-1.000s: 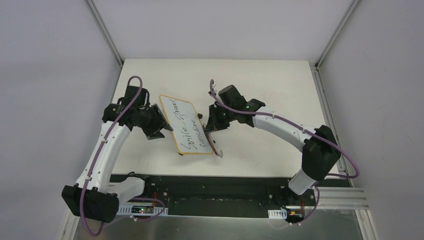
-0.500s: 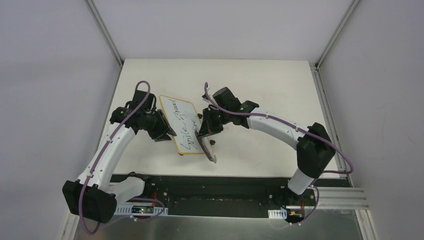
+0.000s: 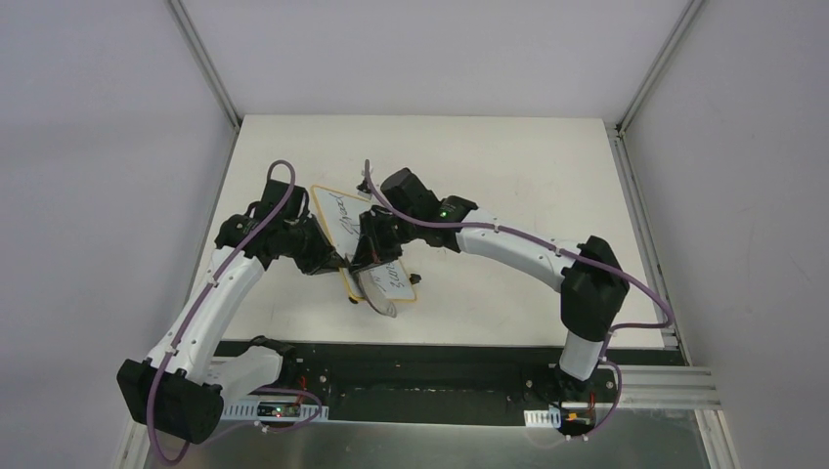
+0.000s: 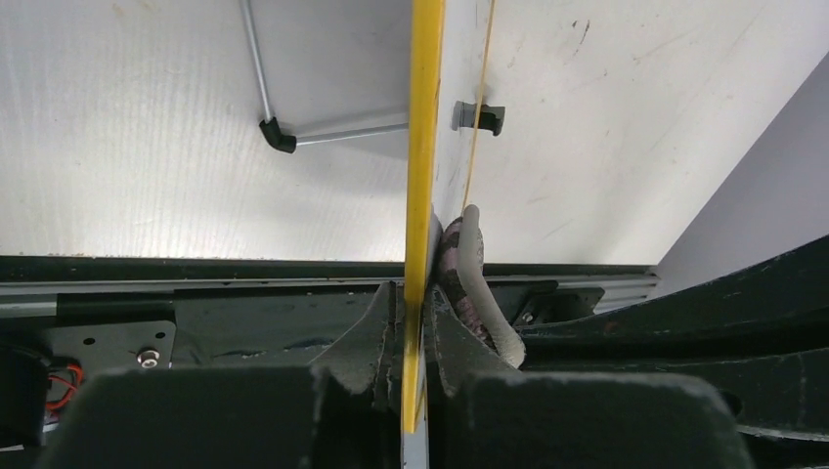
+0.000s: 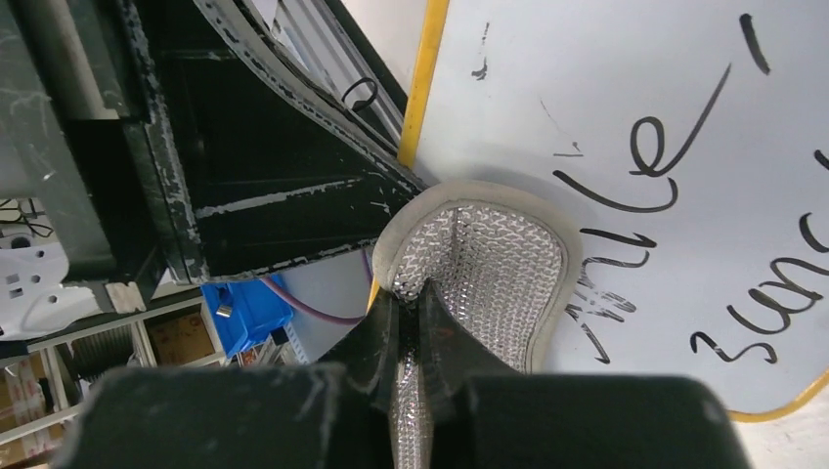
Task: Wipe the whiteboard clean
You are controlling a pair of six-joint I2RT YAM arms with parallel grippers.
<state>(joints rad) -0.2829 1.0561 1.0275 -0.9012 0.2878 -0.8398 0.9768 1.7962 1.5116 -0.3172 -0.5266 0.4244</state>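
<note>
Top view: the whiteboard [image 3: 337, 208] lies slanted on the surface [image 3: 508, 176], at approx 9 o'clock of its centre, w/ black handwriting [image 3: 350, 217] unwiped. The left gripper [image 3: 332, 262] sits at the board's 8 o'clock edge. The right gripper [image 3: 376, 256] hangs over the board's middle, and the eraser pad [image 3: 384, 296] trails off toward the 6 o'clock corner. Both arms crowd one small spot, so a wide stroke could knock wrist against wrist.

Left wrist view: the left gripper [image 4: 411, 303] is pinched on the board's yellow rim [image 4: 424, 147], seen edge-on, w/ only a thin bite of it between the fingers. The pad [image 4: 471, 269] shows just at 3 o'clock of the rim. Risk: the hold is shallow, so side load from wiping could twist the board out or skid it across the surface [image 4: 147, 117].

Right wrist view: the right gripper [image 5: 411, 322] is pressed together on the pad's [image 5: 479, 259] tail end. The mesh face is turned away from the whiteboard [image 5: 606, 68] near its 7 o'clock rim. The handwriting [image 5: 645, 156] runs from 1 to 4 o'clock, and most of it is not under the pad. Risks: the pad is floppy and held by one end, so it may fold or ride on its border and smear rather than lift ink. It may also catch the rim and slip from the gripper. Too much downforce could tip the board against the left hold.
</note>
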